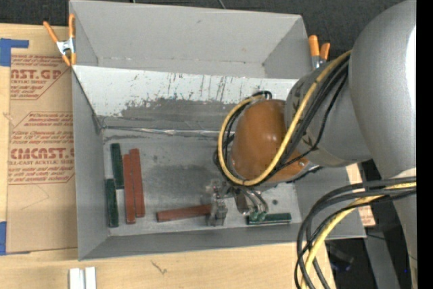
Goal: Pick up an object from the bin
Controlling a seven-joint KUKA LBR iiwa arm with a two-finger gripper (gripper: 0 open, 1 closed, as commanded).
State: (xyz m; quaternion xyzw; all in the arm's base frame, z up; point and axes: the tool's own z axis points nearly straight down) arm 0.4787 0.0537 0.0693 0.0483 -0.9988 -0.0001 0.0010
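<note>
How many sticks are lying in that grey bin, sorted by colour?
Red-brown sticks: 3 (what looks like two side by side at the left, one lying crosswise at the front)
Dark green sticks: 3 (two at the left, one in the front right corner)
Total: 6 in sight

stick cluster [125, 186] bin [183, 37] left | lone stick [181, 214] front-centre | short piece [270, 218] front-right

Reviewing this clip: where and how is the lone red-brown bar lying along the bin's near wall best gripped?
Probably near mid-length of the red-brown bar, coming straight down and closing across its narrow width. It lies flat on the bin floor, apart from the other bars. The tool is at its right end.
</note>
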